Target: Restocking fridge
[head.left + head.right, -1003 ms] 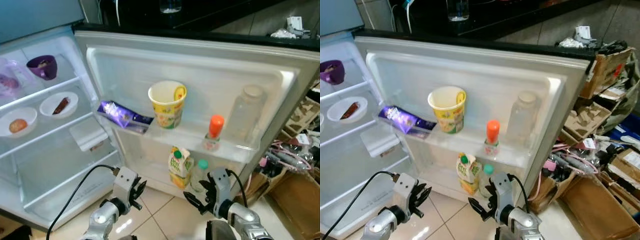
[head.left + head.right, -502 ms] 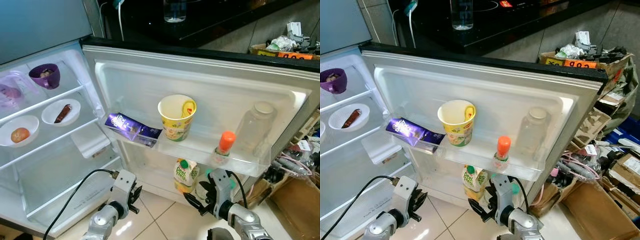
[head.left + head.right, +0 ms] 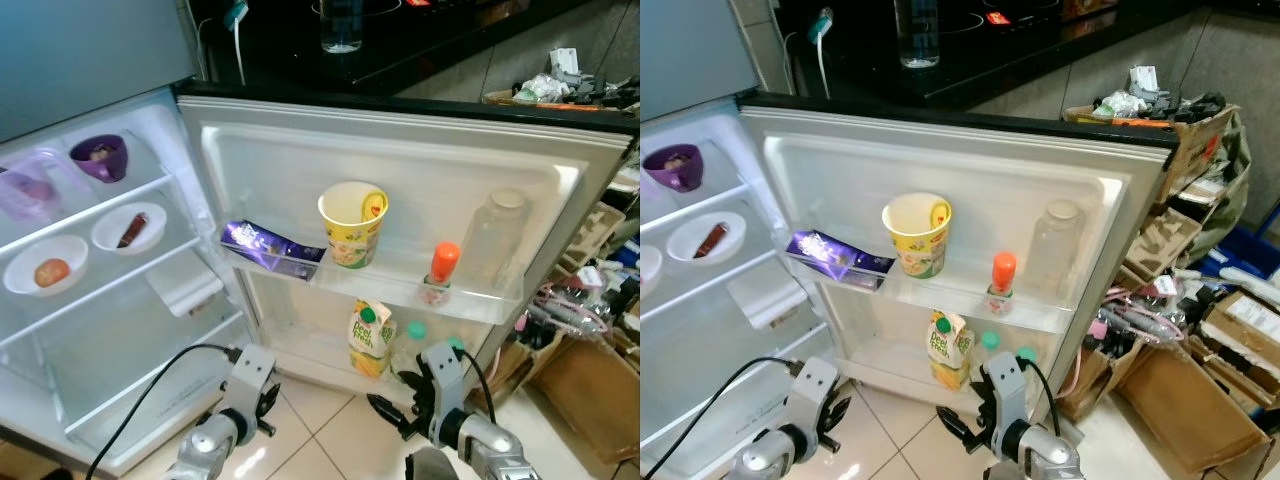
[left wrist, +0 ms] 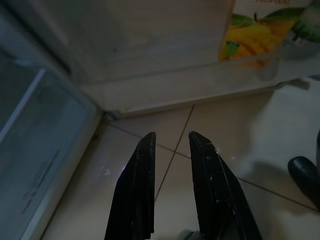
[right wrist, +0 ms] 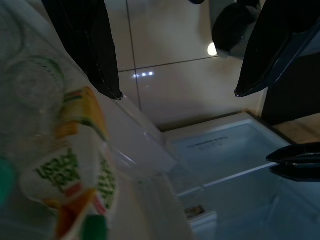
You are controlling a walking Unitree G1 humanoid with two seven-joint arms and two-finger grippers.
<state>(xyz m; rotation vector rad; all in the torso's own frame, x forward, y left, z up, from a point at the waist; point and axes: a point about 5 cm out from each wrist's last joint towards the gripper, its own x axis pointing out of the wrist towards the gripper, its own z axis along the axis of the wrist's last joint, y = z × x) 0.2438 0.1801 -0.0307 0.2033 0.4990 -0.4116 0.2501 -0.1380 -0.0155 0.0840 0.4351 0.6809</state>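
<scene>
Fridge door (image 3: pixel 420 160) hangs open. Its upper shelf holds a purple packet (image 3: pixel 268 247), cup (image 3: pixel 352 222), red-capped bottle (image 3: pixel 438 273) and clear jar (image 3: pixel 491 240); the lower shelf holds a juice carton (image 3: pixel 368 338). Right gripper (image 3: pixel 398 405), fingers spread and empty, sits low just beside the carton. Left gripper (image 4: pixel 170 145), fingers nearly together and empty, hangs over the floor tiles (image 4: pixel 200 165).

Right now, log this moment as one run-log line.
fridge door open | juice carton on lower door shelf | left gripper nearly shut, empty | right gripper open, empty, near carton
</scene>
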